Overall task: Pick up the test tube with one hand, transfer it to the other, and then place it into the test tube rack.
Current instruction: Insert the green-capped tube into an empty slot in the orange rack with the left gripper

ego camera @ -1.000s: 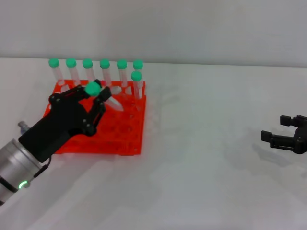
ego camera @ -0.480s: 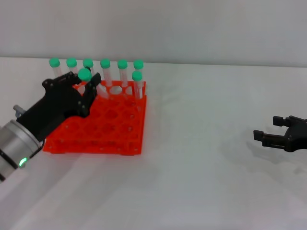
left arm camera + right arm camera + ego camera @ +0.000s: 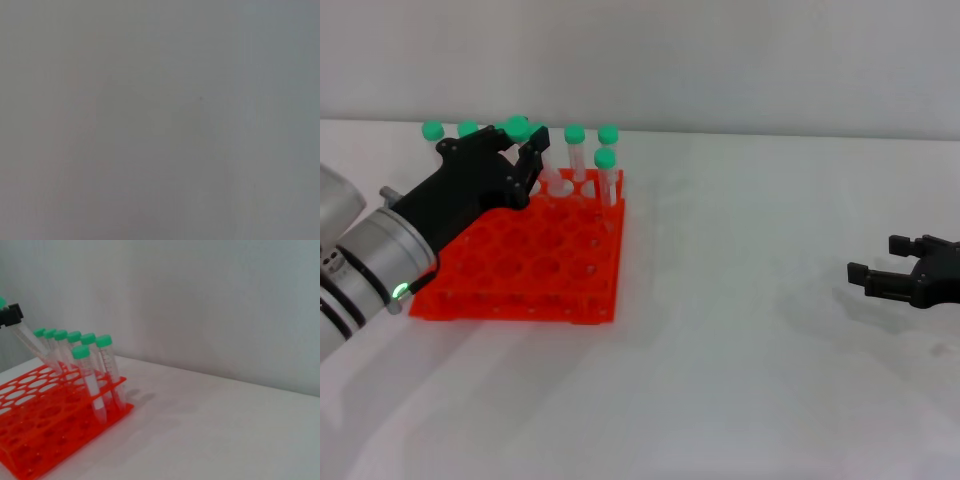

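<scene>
1. Left end effector point(image 3: 525, 160): black, pinching the test tube point(image 3: 552, 180) just under its green cap. It hangs over the far rows of the test tube rack point(image 3: 520, 265), at about 10 o'clock on the worktop point(image 3: 740, 330).
2. Test tube: tilted, cap toward the left, tapered tip pointing down at the rack's rear holes. The right wrist view shows it leaning, with the lower end among the standing tubes point(image 3: 590, 150); whether the tip has entered a hole cannot be told.
3. Step in hand, as judged: insertion. Advice: bring the tube upright before lowering, centre the tip over one free hole, keep clear of the neighbouring caps, and release only once the tube is seated.
4. Left arm pose: thick silver-grey forearm reaching from 8 o'clock diagonally up over the rack, green ring light low near the wrist.
5. Right end effector point(image 3: 905, 283): fingers spread, empty, parked at 3 o'clock, well apart from the rack.
</scene>
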You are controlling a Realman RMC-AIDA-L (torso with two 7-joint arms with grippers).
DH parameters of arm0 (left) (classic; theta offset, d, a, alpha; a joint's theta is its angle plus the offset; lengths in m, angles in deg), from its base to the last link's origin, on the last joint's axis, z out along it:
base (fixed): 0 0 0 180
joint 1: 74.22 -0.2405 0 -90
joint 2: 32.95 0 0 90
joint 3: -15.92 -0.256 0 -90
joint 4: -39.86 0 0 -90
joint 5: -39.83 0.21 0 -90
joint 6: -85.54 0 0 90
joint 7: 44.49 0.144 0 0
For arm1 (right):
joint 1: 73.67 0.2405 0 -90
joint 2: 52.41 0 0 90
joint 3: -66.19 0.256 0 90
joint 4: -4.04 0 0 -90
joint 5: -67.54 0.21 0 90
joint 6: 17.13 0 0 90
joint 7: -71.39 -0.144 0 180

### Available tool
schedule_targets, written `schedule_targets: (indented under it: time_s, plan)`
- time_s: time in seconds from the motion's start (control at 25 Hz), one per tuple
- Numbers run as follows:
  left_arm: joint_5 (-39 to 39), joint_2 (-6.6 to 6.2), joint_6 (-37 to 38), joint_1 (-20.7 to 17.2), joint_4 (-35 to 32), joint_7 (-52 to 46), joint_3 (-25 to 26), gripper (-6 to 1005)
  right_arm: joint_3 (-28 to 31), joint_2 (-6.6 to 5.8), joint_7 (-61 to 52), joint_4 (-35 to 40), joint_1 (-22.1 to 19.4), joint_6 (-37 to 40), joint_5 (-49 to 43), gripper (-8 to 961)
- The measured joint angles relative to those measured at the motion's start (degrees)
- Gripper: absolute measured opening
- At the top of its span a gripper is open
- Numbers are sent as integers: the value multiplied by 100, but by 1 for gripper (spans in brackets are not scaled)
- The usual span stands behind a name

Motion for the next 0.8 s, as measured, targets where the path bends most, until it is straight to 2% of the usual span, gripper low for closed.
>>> schedule_targets:
  time_s: [0.6,0.8]
  plan:
    - [-16,11,-475,717,730,-126,67,214,1,7,10,-142,201,306,10,868]
    - [-20,20,-488,792,806,-172,69,214,0,8,12,-149,258,364,-11,868]
